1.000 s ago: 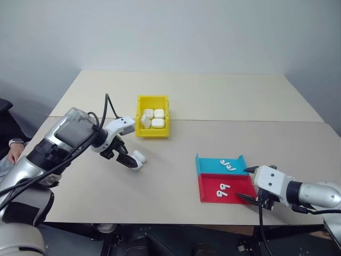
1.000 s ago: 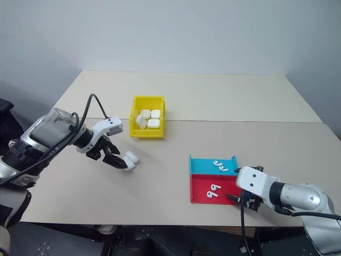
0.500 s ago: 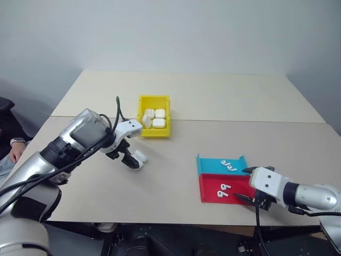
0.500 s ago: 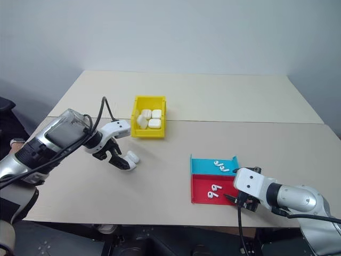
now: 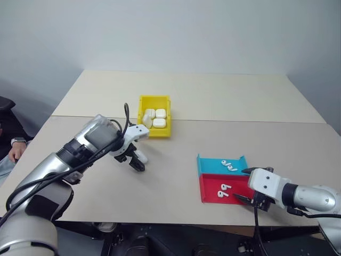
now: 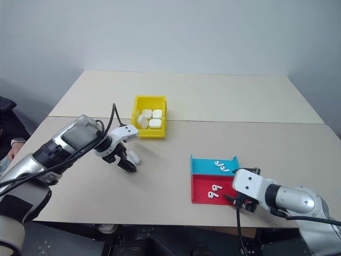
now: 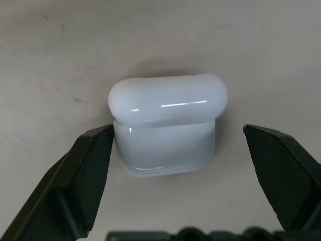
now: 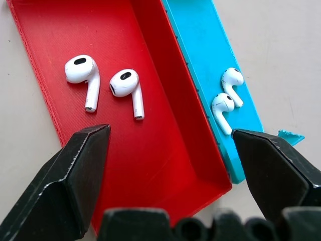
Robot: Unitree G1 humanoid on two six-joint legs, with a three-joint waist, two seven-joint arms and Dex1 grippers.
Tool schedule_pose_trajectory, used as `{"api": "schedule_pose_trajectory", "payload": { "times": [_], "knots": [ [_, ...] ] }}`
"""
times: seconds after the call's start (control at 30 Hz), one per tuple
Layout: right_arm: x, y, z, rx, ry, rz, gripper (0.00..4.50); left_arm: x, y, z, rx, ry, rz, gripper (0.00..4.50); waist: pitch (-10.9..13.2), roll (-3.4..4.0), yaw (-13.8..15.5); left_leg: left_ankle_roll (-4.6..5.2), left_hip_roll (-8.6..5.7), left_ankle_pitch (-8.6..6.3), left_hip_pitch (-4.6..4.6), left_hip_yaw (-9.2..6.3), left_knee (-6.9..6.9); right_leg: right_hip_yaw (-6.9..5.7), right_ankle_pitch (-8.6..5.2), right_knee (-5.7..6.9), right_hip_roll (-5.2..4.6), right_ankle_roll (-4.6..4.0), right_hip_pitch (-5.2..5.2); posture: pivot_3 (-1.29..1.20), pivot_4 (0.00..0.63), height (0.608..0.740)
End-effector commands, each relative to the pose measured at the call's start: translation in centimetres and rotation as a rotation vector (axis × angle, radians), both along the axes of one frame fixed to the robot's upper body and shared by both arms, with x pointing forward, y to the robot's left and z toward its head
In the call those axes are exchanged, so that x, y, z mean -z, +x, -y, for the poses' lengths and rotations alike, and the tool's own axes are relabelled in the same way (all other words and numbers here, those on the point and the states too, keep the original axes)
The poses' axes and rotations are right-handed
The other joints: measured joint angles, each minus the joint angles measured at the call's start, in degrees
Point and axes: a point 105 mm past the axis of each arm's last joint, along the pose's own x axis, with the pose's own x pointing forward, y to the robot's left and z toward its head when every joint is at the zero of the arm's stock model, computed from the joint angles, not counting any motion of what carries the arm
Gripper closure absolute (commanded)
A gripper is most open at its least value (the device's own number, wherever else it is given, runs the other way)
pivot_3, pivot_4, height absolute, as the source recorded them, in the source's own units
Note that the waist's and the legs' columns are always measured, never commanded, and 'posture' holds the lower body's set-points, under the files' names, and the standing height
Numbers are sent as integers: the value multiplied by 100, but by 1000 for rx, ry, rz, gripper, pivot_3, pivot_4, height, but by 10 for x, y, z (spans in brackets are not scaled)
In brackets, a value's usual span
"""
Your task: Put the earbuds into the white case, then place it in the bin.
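The white case [image 7: 168, 123] lies shut on the table, a little in front of the yellow bin [image 5: 155, 133]. My left gripper [image 5: 138, 162] points steeply down over the case and is open, with one finger on each side of it. Two earbuds [image 8: 83, 70] lie in the tray's red half and two more earbuds [image 8: 231, 78] in its teal half. My right gripper [image 8: 168, 134] hovers open at the tray's right side, holding nothing.
The bin holds several white cases [image 5: 154, 118]. The flat teal and red tray [image 5: 209, 188] sits near the table's front right edge. A person's hand [image 5: 16, 147] rests at the far left, off the table.
My left gripper has moved right and down, so its open fingers now stand on either side of the case. The right arm has stayed still.
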Motion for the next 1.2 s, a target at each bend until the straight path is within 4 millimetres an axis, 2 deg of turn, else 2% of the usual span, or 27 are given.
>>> {"api": "schedule_pose_trajectory", "payload": {
  "times": [0.03,0.37,0.87,1.03,1.07,1.2],
  "knots": [
    [-9,0,1,2,-12,39,0,-10,5,2,32,20,54,17,0,0,0,0,0,0,0,0,0,0,0,0,0,0,1,0,150,740],
    [-6,0,0,1,-15,31,0,-7,2,-5,112,37,75,17,0,0,3,0,0,0,0,0,0,0,0,0,0,0,1,0,150,740],
    [-4,-2,3,0,-41,10,0,6,5,-6,93,49,67,17,-7,11,12,0,0,1,10,-2,4,-3,0,5,0,0,15,0,150,740],
    [-3,-2,2,-3,-41,9,0,5,4,-7,96,40,61,1569,-7,11,10,1,-1,1,9,-2,5,-3,0,2,0,0,15,0,150,740],
    [-3,-2,2,-4,-41,9,0,4,4,-7,97,44,67,1715,-7,11,10,1,0,1,9,-2,4,-2,0,1,0,0,15,0,150,740],
    [-3,-1,1,-5,-40,11,0,0,3,-10,109,34,76,1715,-6,11,9,1,0,1,9,-2,4,-3,0,1,0,0,14,0,150,740]
  ]
}}
